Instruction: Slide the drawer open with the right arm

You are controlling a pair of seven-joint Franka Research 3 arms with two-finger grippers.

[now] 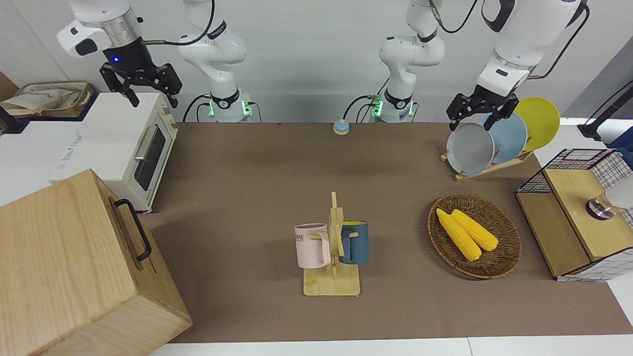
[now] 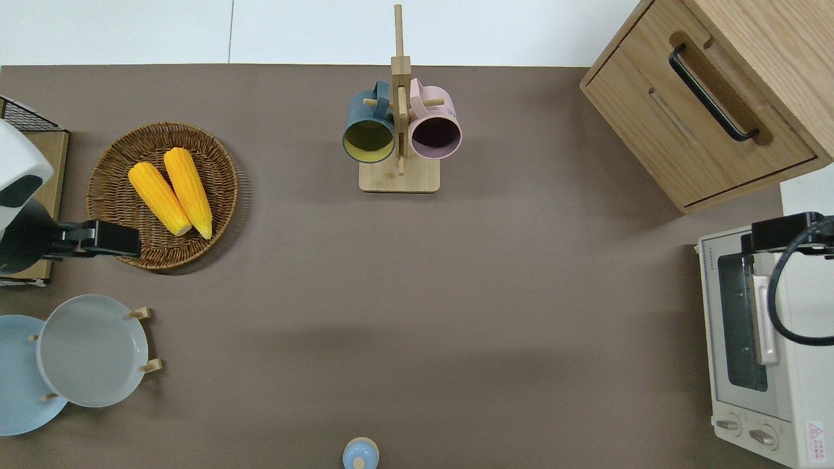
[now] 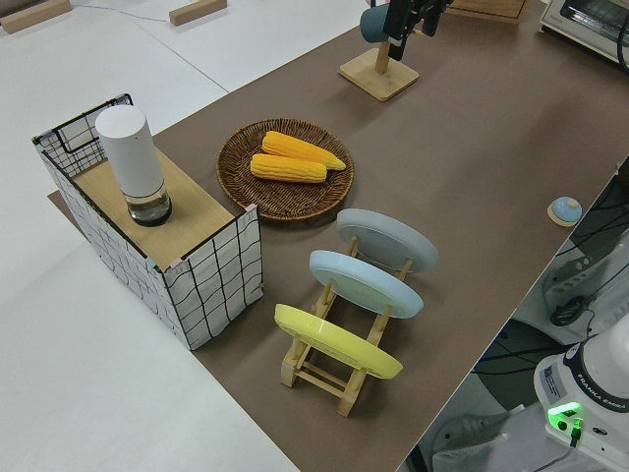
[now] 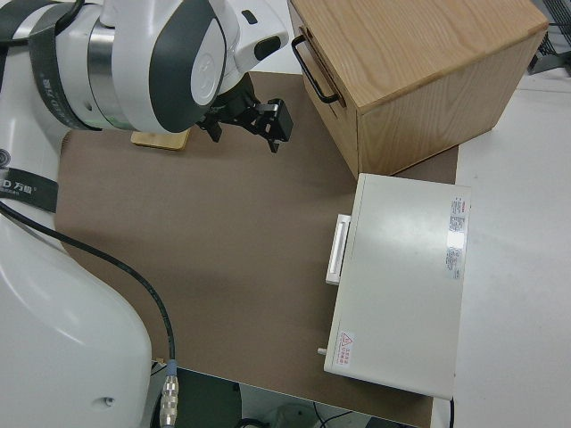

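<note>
Overhead, right pincer (image 1: 144, 88) mostly cut off, fingers apart, drawer (image 2: 704, 114) closed.

Both arms are glossy white with black joint bands and black cables. The right arm (image 1: 106, 29) has a silver wrist ring and blue light; the bases glow green.

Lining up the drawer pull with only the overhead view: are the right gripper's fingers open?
Observer: Yes. The front view shows the right gripper with its fingers spread, holding nothing.
Operator: Is it down at handle height?
Observer: No. In the front view it hangs in the air above the toaster oven, away from the drawer handle.
Operator: My frame cuts off the box top. Anything there?
Observer: The right side view shows the wooden box with nothing on top.
</note>
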